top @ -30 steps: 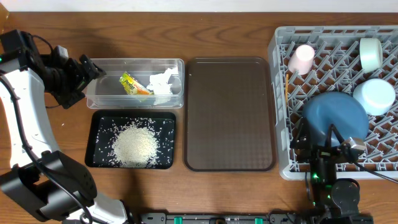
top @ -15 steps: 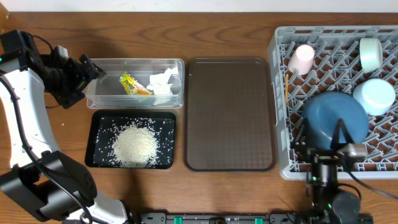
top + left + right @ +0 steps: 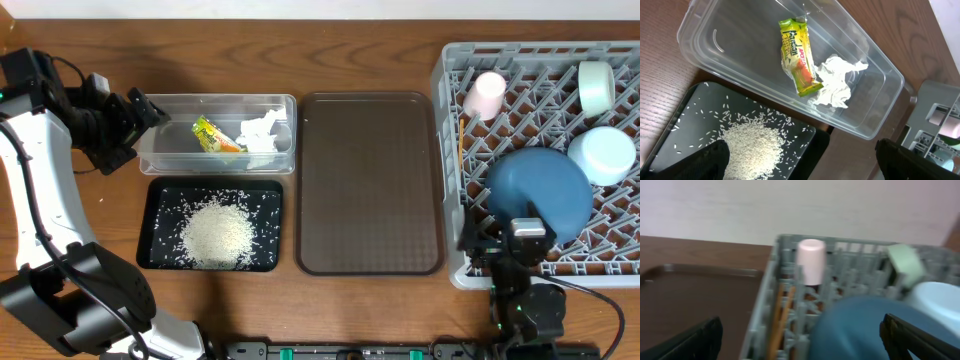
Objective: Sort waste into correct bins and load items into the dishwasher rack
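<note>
The clear tub (image 3: 170,130) holds the yellow-green wrapper (image 3: 213,136) and the white tissue (image 3: 262,133). Both also show in the left wrist view, wrapper (image 3: 797,55) and tissue (image 3: 837,82). The black tray (image 3: 212,181) holds the rice (image 3: 215,235). The grey rack (image 3: 447,180) holds the blue plate (image 3: 540,190), pink cup (image 3: 486,93), mint bowl (image 3: 597,85), white and light-blue bowl (image 3: 602,152) and chopsticks (image 3: 461,140). My left gripper (image 3: 150,112) is open and empty at the tub's left end. My right gripper (image 3: 505,245) is open and empty at the rack's front edge, by the plate.
A large brown serving tray (image 3: 368,180) lies between the bins and the rack, with nothing on it. The rack's front left corner stands close to the tray's right edge. Bare wooden table runs along the back and the far left.
My right gripper has shifted only slightly at the rack's front edge. The left arm and all the objects have not moved.
</note>
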You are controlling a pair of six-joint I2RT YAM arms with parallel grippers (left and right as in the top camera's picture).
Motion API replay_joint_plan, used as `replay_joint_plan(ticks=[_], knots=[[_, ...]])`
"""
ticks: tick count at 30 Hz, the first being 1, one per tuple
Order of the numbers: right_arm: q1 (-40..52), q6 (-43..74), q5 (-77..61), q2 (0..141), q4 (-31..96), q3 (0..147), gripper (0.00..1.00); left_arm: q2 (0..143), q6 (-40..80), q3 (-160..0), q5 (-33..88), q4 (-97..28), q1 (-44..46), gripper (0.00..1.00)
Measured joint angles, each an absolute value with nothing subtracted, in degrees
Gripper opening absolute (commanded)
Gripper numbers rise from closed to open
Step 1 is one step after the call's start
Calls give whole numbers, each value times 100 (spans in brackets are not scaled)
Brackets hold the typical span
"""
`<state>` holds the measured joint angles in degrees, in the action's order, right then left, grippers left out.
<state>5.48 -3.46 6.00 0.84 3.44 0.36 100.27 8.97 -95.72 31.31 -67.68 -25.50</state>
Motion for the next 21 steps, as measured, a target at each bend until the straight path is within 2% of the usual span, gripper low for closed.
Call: replay_joint_plan(ticks=[21], knots=[[344,-548,596,84,342,36,99,10027,897,-9572,3131,-6768,-2550,96]])
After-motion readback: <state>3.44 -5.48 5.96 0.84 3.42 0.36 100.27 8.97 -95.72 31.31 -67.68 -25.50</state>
